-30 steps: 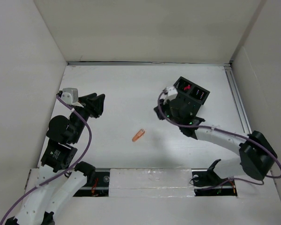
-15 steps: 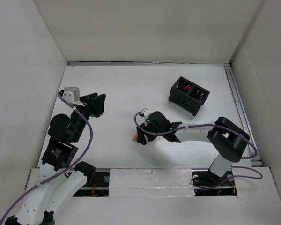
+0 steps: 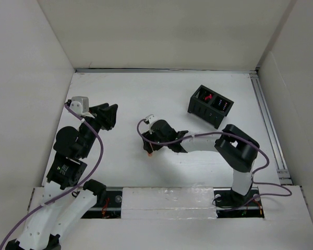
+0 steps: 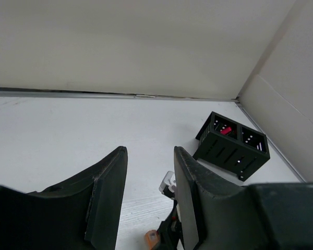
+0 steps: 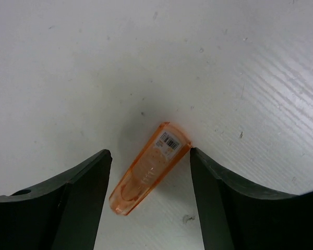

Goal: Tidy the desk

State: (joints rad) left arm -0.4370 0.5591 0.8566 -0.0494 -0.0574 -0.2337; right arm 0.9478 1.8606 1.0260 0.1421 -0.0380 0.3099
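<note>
A small orange translucent case (image 5: 148,177) with a barcode label lies flat on the white desk (image 3: 146,94). My right gripper (image 5: 149,155) hangs just over it, open, one finger on each side; the right finger's tip touches the case's labelled end. From above, the right gripper (image 3: 148,148) covers most of the case (image 3: 151,153). My left gripper (image 3: 110,115) hovers at the desk's left side, open with nothing between its fingers (image 4: 110,177). The left wrist view shows the case (image 4: 152,238) at its bottom edge.
A black compartmented box (image 3: 210,105) stands at the back right, with a red item (image 3: 208,97) in one compartment; the box (image 4: 232,147) also shows in the left wrist view. White wall panels surround the desk, and a metal rail (image 3: 266,120) runs along its right side.
The right arm swung from the black box leftward and nearer, to the orange case, and its jaws opened. The left arm has stayed where it was.
</note>
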